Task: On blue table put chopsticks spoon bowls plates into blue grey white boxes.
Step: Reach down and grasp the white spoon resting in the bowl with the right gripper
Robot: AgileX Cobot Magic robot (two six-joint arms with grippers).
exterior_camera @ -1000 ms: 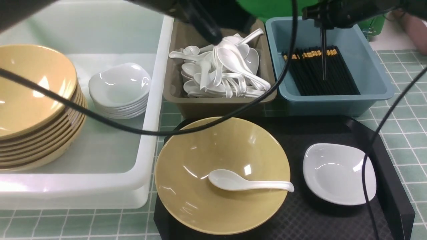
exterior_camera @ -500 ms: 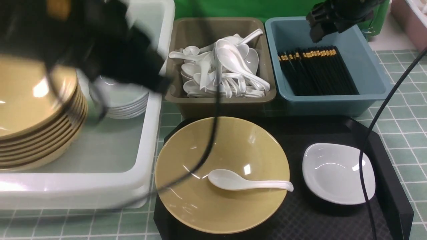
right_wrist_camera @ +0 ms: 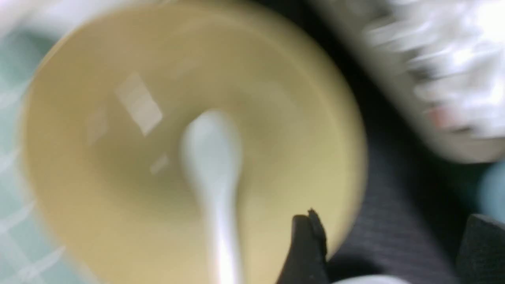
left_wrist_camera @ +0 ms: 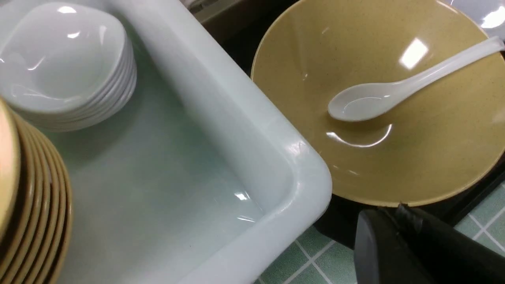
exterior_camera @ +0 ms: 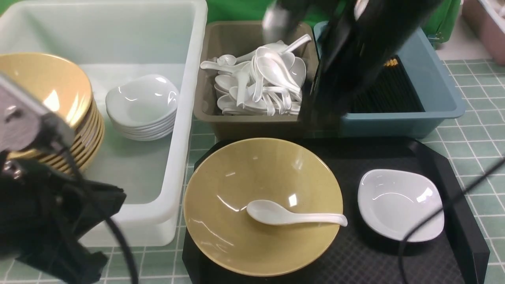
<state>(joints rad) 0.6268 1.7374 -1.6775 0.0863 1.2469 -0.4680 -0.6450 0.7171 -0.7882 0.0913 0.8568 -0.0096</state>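
A wide, shallow yellow bowl with a glossy, speckled surface (exterior_camera: 236,236) sits on the left part of a black tray with a fine grid texture (exterior_camera: 363,260), and its rim reaches the tray's left edge. Inside it lies a smooth white soup spoon (exterior_camera: 292,215), with the scoop at the bowl's middle and the handle resting on the right rim. A small white dish of rounded-square shape (exterior_camera: 400,205) sits near the tray's right edge, apart from the bowl. Behind the tray's far edge stand a grey-brown plastic box (exterior_camera: 244,126) heaped with white spoons (exterior_camera: 264,83) and a blue plastic box (exterior_camera: 434,90) holding black chopsticks (exterior_camera: 394,94). The blurred right arm (exterior_camera: 355,59) hides the blue box's left part. On the left side of the green tiled table (exterior_camera: 481,157), a large white plastic box (exterior_camera: 185,98) holds a stack of yellow bowls (exterior_camera: 51,86) and a stack of white dishes (exterior_camera: 142,104). The left arm (exterior_camera: 47,221) covers its near left corner. The left gripper (left_wrist_camera: 398,213) has its jaws closed on nothing, high up by the large white box's near side. The right gripper (right_wrist_camera: 390,244), seen blurred, is high above the tray with its jaws wide apart and empty.
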